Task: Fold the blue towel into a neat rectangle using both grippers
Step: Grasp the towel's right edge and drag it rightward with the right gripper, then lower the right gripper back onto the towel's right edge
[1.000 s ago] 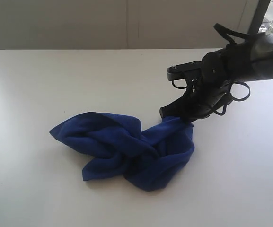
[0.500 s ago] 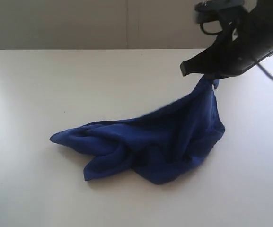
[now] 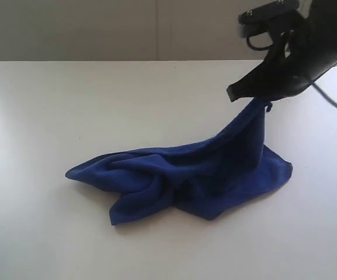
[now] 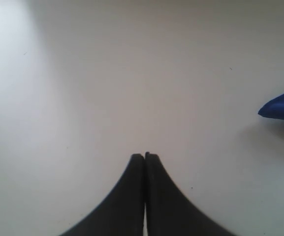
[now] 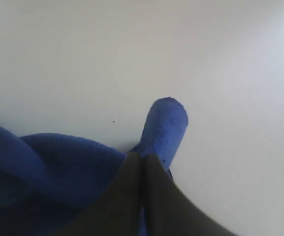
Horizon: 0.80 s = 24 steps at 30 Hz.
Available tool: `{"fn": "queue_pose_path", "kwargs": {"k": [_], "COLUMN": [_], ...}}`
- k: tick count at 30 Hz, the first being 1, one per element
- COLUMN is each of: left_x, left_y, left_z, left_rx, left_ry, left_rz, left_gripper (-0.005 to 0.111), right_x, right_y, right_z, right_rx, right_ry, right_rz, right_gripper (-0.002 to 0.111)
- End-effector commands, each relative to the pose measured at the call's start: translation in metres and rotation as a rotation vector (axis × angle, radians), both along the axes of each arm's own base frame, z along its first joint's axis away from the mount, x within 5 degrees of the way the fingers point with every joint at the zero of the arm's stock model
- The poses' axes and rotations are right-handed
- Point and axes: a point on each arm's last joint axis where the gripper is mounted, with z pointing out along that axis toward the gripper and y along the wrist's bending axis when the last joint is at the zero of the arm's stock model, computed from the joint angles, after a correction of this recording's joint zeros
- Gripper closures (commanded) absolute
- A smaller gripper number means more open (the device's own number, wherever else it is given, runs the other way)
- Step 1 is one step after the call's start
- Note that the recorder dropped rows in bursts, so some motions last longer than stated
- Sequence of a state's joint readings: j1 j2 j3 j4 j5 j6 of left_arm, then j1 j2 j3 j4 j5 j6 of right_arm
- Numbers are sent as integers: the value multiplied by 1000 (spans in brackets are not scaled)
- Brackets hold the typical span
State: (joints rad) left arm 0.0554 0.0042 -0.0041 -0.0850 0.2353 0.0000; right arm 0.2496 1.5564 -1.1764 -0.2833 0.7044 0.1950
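White worktop (image 3: 40,116) fills the exterior view, with the blue towel (image 3: 186,175) crumpled near its middle. The right pincer (image 3: 254,98) pinches one corner above the surface, and the cloth slopes down from it. From the left wrist, the left pincer (image 4: 144,157) is closed on nothing over bare worktop, a towel tip well apart from it. From the right wrist, closed fingers (image 5: 127,196) clamp a blue fold.
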Motion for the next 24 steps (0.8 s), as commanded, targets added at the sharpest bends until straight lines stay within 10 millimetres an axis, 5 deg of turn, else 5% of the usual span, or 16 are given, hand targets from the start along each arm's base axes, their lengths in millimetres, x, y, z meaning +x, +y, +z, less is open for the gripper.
{"fn": "queue_pose_path", "kwargs": {"k": [1, 10, 16, 21, 24], "left_x": [0, 0, 0, 0, 0], "left_y": [0, 0, 0, 0, 0], "left_z": [-1, -1, -1, -1, -1], "left_rx": [-3, -3, -3, -3, -3], "left_ry": [-2, -2, -2, -2, -2], "left_rz": [3, 3, 3, 3, 3], "left_gripper": [107, 107, 107, 107, 107], "right_x": [24, 43, 48, 37, 29], "right_y": [4, 13, 23, 35, 26], "right_z": [-38, -72, -84, -50, -22], "right_rx": [-26, 30, 168, 171, 2], "right_ry": [15, 14, 21, -50, -136], "right_rz": [5, 2, -32, 139, 263], "right_gripper": [108, 105, 58, 58, 58]}}
